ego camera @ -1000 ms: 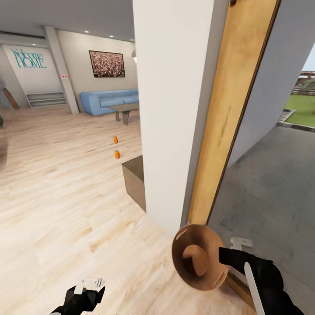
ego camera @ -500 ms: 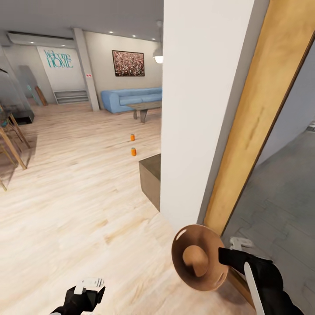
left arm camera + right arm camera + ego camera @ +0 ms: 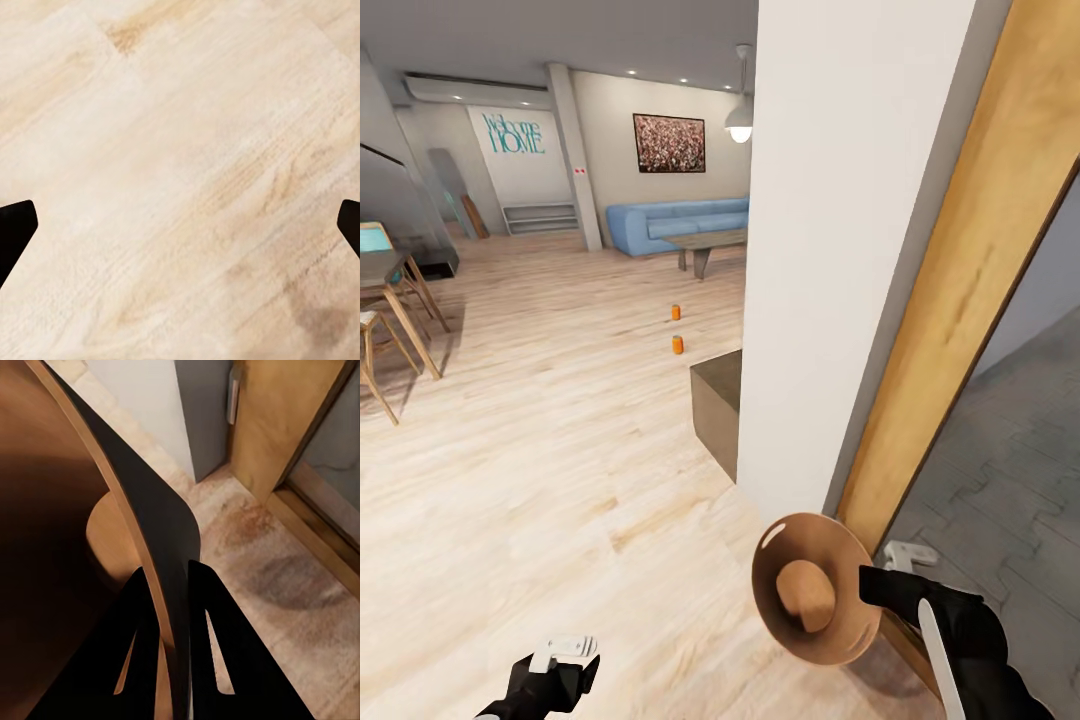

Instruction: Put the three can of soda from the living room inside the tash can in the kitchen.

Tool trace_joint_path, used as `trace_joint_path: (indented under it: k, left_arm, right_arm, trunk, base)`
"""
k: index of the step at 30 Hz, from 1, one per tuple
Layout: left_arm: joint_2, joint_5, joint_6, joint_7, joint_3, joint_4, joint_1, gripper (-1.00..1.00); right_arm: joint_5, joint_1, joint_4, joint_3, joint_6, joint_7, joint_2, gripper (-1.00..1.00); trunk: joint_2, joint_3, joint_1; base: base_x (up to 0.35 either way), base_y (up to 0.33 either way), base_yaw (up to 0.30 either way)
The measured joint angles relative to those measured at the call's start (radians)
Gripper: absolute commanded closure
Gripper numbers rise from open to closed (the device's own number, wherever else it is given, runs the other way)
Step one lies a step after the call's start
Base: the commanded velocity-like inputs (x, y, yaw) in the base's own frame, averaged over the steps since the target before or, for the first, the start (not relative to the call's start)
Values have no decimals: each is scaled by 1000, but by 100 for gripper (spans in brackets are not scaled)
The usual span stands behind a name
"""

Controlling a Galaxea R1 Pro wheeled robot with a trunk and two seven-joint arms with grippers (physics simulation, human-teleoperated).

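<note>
My right gripper (image 3: 872,588) is shut on the rim of the brown trash can (image 3: 810,590), which hangs tilted with its copper mouth facing me; in the right wrist view the fingers (image 3: 202,615) pinch the thin wall of the trash can (image 3: 60,547). Two orange soda cans (image 3: 678,344) (image 3: 676,312) stand on the light wood floor far ahead, before the blue sofa (image 3: 680,222) and coffee table (image 3: 705,243). The dark blue can is out of view. My left gripper (image 3: 565,648) hangs low at the left, open over bare floor, its fingertips (image 3: 15,225) wide apart.
A white column (image 3: 840,250) and a wood-framed glass door (image 3: 960,290) stand close ahead on the right, with a low brown block (image 3: 717,410) at the column's foot. A wooden table and chairs (image 3: 390,310) stand at the left. Open floor (image 3: 540,420) runs toward the sofa.
The whole view has swung left: the column and door frame slid right, and the table and chairs came in at the left. Both arms and the held trash can keep their places.
</note>
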Motion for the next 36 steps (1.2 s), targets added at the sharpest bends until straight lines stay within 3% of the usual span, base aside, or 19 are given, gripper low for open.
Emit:
trace_joint_path:
  k: [11, 36]
  left_arm:
    - [0, 1, 1, 1, 0, 2, 0, -100]
    - [2, 1, 9, -3, -2, 6, 0, -100]
  right_arm:
    - [3, 0, 0, 1, 0, 3, 1, 100]
    - [7, 0, 1, 1, 0, 3, 1, 100]
  trunk:
    - [0, 0, 0]
    - [0, -3, 0]
  base:
    - [23, 3, 136]
    - [300, 120, 268]
